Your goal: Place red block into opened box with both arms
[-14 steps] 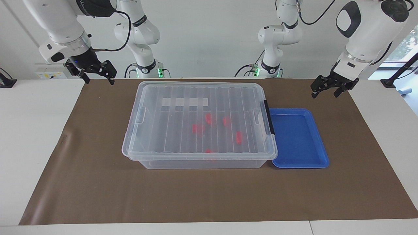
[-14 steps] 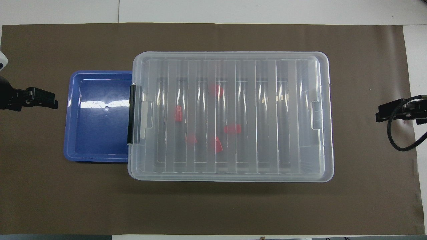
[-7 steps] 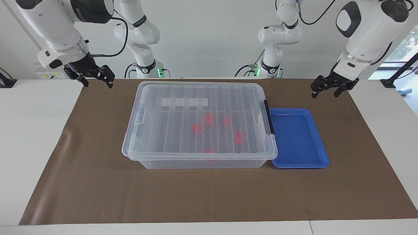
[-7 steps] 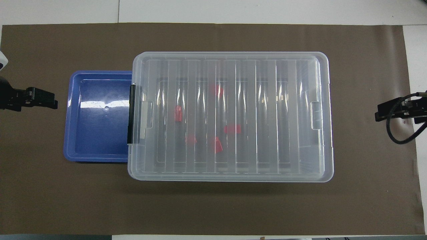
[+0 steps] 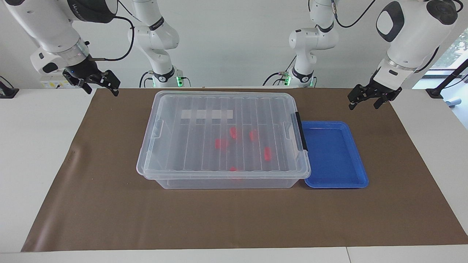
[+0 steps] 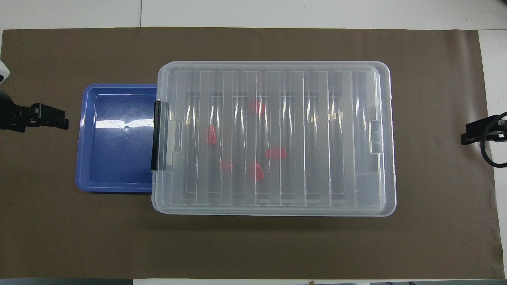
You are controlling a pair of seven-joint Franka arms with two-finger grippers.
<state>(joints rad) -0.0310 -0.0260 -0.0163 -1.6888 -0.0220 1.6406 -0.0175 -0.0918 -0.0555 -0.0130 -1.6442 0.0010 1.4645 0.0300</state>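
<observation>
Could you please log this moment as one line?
box: lid on | red blocks: inside | left gripper: open, idle | right gripper: open, empty

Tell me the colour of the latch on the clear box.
Black. The latch sits on the box end beside the blue tray, clearest in the overhead view.

the box [image 5: 223, 138] is sitting mid-bench [image 5: 44, 146] on the paper mat [image 5: 109, 204] with its lid [image 6: 273, 136] on top, and the blocks [image 6: 276, 153] are lying inside it. the tray [image 5: 334, 155] is sitting right beside it, touching, toward the left arm's end of the bench.
</observation>
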